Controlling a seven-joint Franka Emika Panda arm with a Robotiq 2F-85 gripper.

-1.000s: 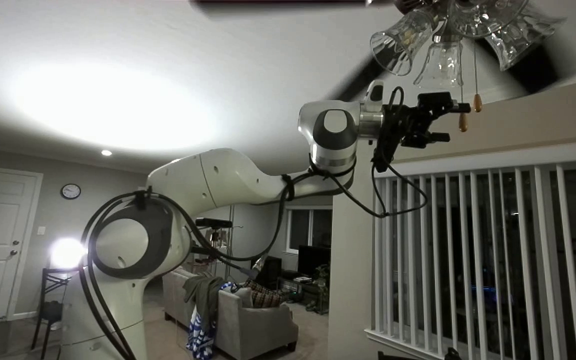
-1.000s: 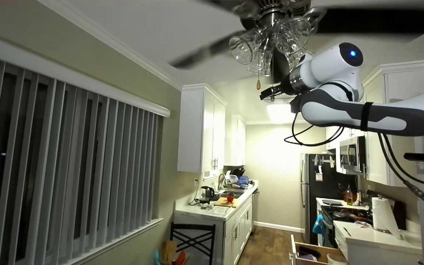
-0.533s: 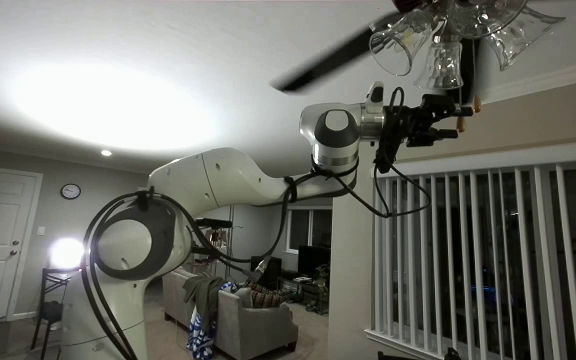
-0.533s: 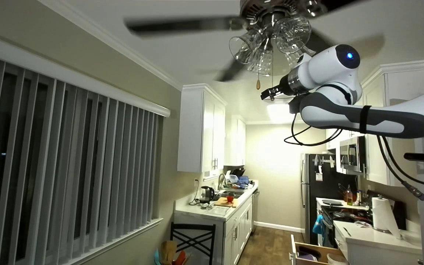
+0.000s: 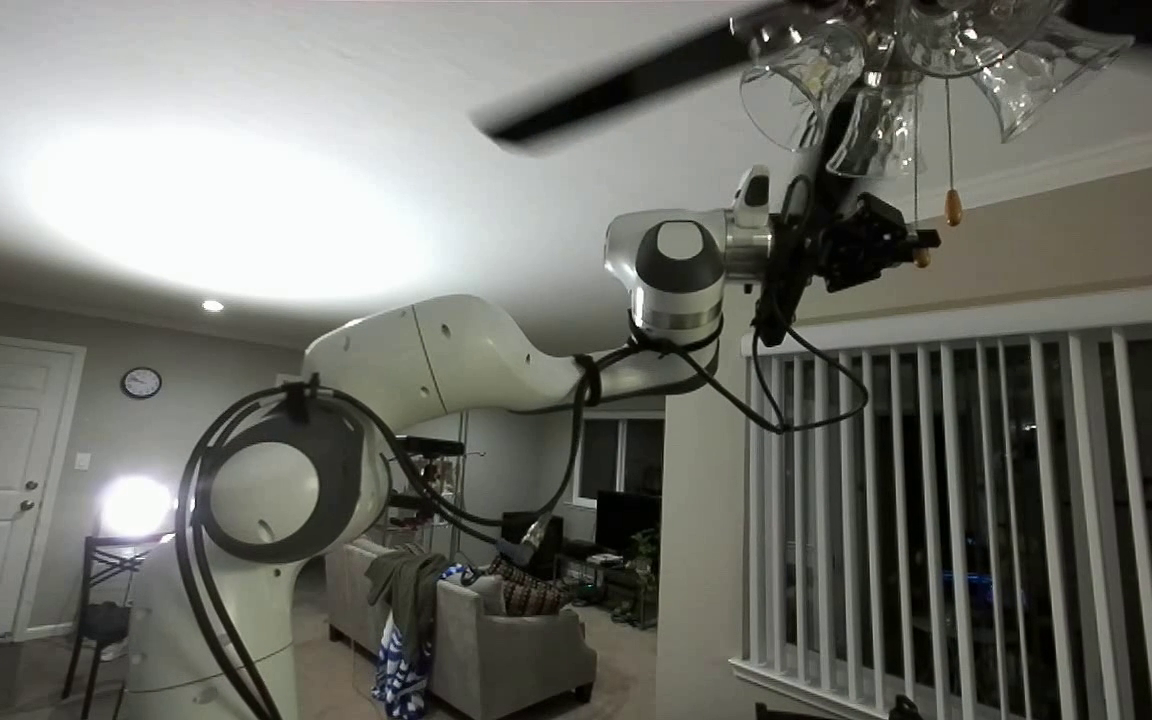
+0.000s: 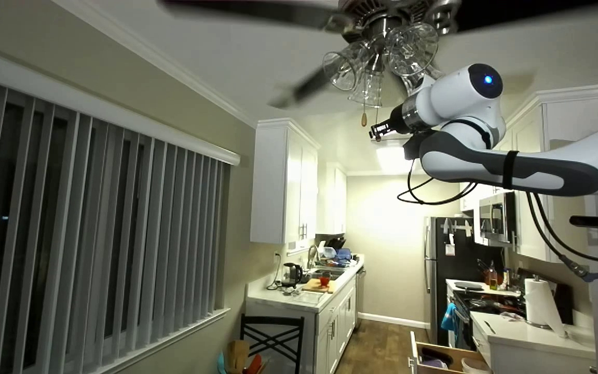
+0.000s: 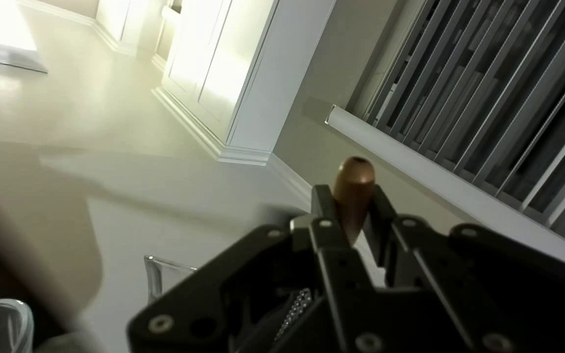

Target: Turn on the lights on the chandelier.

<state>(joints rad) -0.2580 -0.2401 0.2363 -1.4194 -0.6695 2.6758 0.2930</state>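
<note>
The chandelier [image 6: 384,26] is a ceiling fan with a silvery metal hub. Its lights, flared clear glass shades [image 5: 876,130], hang in a ring with no glow in them. Two thin pull chains with wooden knobs dangle beneath. In the wrist view one wooden knob [image 7: 356,179] sits between the fingertips, both pads against its sides, its rounded end sticking out past them. My gripper [image 5: 924,240] is shut on this knob, just below the shades. Another wooden knob [image 6: 364,120] hangs free, slightly higher and farther out than the gripper. Part of a beaded chain [image 7: 293,314] shows behind the finger linkage.
Blurred fan blades [image 5: 626,85] sweep close above the wrist and gripper. A glass shade [image 7: 10,323] is near the camera in the wrist view. White cabinets [image 6: 278,182] and the window blinds [image 5: 936,500] stand beyond.
The jaws have come together from wide open onto the lower knob. The arm has edged slightly forward, toward the chains. The blades have turned.
</note>
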